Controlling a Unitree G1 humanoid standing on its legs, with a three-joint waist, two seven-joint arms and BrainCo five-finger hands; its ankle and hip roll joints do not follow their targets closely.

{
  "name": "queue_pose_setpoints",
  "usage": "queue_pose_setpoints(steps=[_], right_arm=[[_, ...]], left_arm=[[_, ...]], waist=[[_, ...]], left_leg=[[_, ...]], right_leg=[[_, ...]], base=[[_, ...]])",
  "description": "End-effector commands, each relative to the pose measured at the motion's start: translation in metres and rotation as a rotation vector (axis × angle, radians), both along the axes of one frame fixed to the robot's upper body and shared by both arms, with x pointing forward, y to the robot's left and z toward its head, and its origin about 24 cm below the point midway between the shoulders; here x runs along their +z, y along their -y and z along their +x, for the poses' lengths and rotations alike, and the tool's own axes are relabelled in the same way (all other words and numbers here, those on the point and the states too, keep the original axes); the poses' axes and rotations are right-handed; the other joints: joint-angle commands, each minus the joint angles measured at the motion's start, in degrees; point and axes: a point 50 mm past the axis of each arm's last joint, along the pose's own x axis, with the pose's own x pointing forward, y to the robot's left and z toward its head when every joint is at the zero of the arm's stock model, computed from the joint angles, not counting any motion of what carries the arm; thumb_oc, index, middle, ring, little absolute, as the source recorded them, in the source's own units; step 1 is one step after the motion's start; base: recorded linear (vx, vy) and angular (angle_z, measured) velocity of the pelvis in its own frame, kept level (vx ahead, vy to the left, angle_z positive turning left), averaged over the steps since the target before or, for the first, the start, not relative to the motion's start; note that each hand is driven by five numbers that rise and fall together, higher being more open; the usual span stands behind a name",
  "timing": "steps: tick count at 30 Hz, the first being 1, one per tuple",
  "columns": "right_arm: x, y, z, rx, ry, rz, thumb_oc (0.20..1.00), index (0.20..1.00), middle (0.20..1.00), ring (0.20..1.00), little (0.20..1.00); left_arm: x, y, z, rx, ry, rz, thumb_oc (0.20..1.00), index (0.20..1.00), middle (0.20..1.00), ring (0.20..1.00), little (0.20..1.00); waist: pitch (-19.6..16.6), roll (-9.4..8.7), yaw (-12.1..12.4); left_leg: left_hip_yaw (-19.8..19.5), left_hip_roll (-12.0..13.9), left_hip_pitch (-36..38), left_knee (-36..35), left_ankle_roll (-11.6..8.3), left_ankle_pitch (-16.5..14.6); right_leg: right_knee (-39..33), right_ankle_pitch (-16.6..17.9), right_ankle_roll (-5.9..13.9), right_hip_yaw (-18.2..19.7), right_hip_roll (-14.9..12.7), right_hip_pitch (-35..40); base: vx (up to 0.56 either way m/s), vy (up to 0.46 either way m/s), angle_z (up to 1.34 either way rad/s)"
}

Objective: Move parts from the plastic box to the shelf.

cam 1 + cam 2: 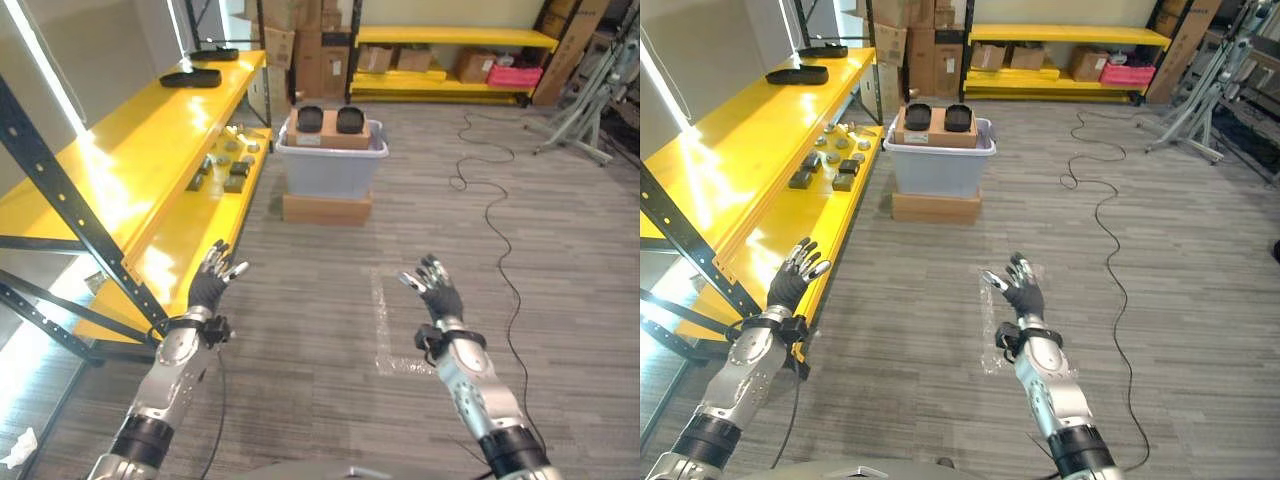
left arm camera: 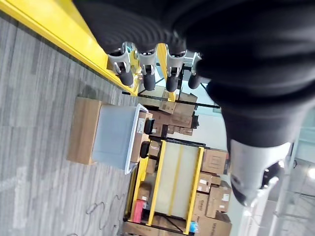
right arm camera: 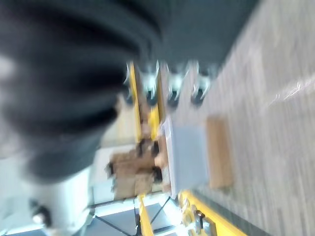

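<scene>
**Hands empty, parts still in the far box**

Hands are both raised over the grey floor (image 1: 330, 300), and they hold nothing. The left hand (image 1: 212, 280) is near the front edge of the yellow shelf (image 1: 130, 170) on the left, with its fingers straight and spread. The right hand (image 1: 436, 288) is well apart from it on the right side, also with fingers spread and relaxed. In the left wrist view the dark fingertips (image 2: 147, 81) stand in a row with nothing between them.

The plastic box (image 1: 330, 160) is far from both hands, in the middle of the scene. It is grey and half-clear, and it stands on a flat cardboard box (image 1: 327, 208). On top of the plastic box lies a brown cardboard carton (image 1: 330, 135), and two black parts (image 1: 311, 119) sit side by side on it.

On the lower board of the yellow shelf, just left of the plastic box, a group of small dark and grey parts (image 1: 228, 165) lies already. On the upper board, farther away, there are two flat black trays (image 1: 190, 77).

At the far wall stands a second yellow shelf (image 1: 455, 40) with cardboard boxes and a pink box (image 1: 515, 75). A black cable (image 1: 490, 190) runs over the floor on the right.
</scene>
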Motion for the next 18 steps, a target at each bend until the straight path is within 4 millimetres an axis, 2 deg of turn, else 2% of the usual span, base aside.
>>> queue_pose_setpoints(steps=[1, 7, 18], right_arm=[[0.03, 0.002, 0.011, 0.028, 0.126, -0.019, 1.0, 1.0, 1.0, 1.0, 1.0], [0.041, 0.001, 0.009, 0.019, 0.15, -0.053, 1.0, 1.0, 1.0, 1.0, 1.0], [0.046, -0.002, 0.006, 0.024, 0.17, -0.01, 1.0, 1.0, 1.0, 1.0, 1.0]], left_arm=[[0.012, -0.01, 0.011, 0.031, 0.033, 0.011, 1.0, 1.0, 1.0, 1.0, 1.0], [0.027, -0.012, 0.009, 0.03, 0.088, 0.046, 1.0, 1.0, 1.0, 1.0, 1.0], [0.027, -0.02, 0.002, 0.081, 0.032, 0.023, 1.0, 1.0, 1.0, 1.0, 1.0]], waist=[[-1.3, -1.41, 0.2], [-1.3, -1.47, 0.4], [-0.3, -1.43, 0.8]], left_leg=[[-0.5, -1.5, -1.0, 1.1, 1.17, -1.5], [-0.7, -1.7, -0.8, 1.0, 1.23, -1.6], [-1.3, -2.6, -1.5, 3.6, 1.99, -2.8]], right_leg=[[0.1, 0.7, 3.0, -1.5, -1.9, -0.1], [0.0, 0.5, 3.07, -1.7, -2.0, 0.1], [3.0, -0.5, 3.42, -1.3, -2.8, -0.8]], base=[[0.03, 0.01, -0.02], [0.04, 0.012, 0.0], [0.05, 0.044, -0.01]])
